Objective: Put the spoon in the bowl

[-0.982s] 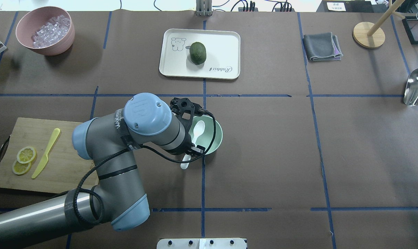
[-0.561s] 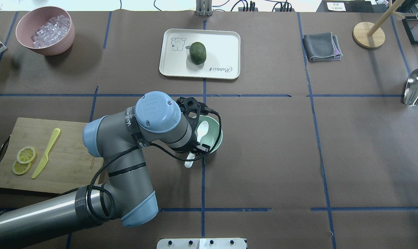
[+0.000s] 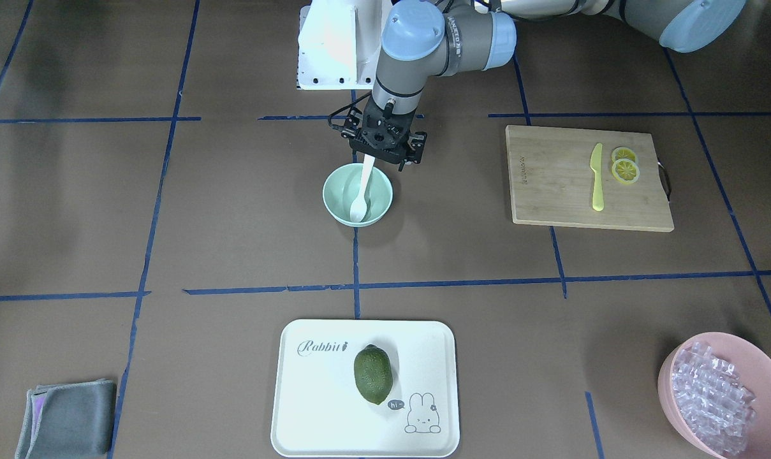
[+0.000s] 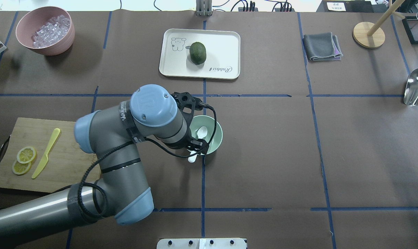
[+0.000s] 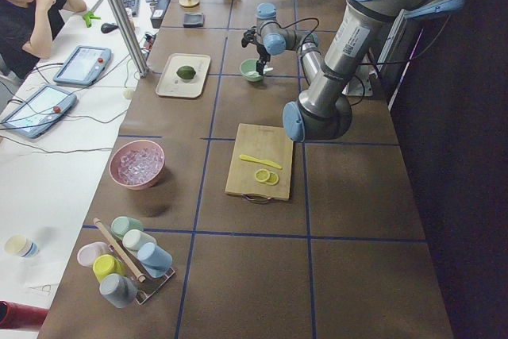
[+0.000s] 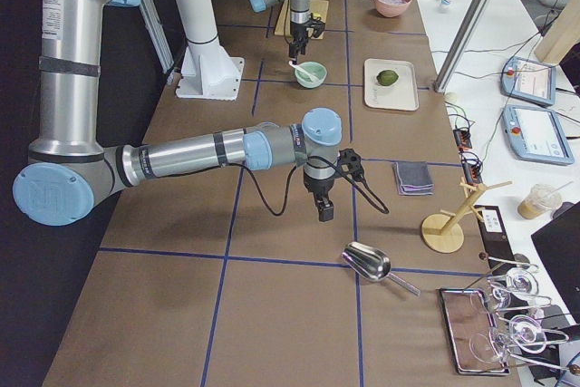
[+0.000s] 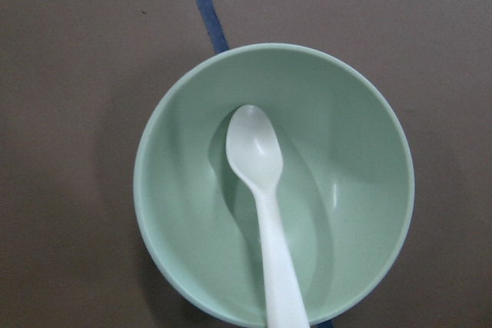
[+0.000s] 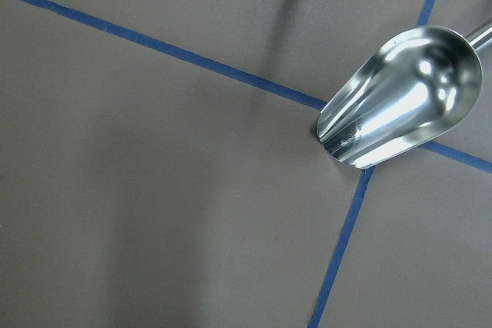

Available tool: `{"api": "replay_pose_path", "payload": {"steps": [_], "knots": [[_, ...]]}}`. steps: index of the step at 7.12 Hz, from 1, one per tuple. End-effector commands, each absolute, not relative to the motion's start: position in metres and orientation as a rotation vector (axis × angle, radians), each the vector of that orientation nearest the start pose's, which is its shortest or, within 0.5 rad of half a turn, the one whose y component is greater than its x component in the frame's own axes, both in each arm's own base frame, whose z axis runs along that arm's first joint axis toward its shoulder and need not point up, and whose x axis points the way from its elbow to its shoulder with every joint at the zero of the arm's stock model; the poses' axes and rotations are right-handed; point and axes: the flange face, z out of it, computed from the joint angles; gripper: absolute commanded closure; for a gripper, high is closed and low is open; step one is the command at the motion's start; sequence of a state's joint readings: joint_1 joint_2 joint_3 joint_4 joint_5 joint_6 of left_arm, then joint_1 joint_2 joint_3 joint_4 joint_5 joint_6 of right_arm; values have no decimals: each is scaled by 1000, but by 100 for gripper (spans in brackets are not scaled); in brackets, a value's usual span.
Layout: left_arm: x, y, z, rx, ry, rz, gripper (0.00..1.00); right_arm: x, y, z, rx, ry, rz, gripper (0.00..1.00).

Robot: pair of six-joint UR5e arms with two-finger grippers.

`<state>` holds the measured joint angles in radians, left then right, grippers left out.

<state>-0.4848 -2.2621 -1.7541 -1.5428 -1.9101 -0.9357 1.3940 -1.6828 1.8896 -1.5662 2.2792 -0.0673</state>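
The left gripper (image 3: 370, 159) has let go of the spoon (image 3: 359, 199), scoop in the bowl (image 3: 336, 209).

Near mid-table, spoon (image 4: 202, 131) in bowl (image 4: 217, 139), handle leaning over the rim on the robot's side; straight beyond, tray (image 4: 224, 43) bearing fruit (image 4: 197, 53); on the robot's left, cutting board (image 4: 70, 162) carrying knife (image 4: 46, 153), lemon slices (image 4: 24, 159) just left of it; far left corner, larger bowl (image 4: 58, 45); far right, cloth (image 4: 321, 46); right edge, metal scoop (image 4: 416, 86).
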Motion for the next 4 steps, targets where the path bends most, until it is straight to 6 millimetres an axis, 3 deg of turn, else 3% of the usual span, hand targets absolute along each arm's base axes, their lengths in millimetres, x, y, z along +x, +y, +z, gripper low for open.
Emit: {"api": "replay_pose_path", "payload": {"steps": [1, 2, 3, 4], "knots": [[429, -407, 207, 197, 774, 293, 0, -11, -455, 563, 149, -716, -292, 0], [378, -418, 235, 196, 770, 315, 0, -11, -455, 572, 131, -715, -285, 0], [311, -451, 277, 156, 778, 314, 0, -3, -451, 582, 117, -713, -263, 0], [232, -473, 335, 95, 796, 287, 0, 13, -444, 592, 108, -713, -224, 0]]}}
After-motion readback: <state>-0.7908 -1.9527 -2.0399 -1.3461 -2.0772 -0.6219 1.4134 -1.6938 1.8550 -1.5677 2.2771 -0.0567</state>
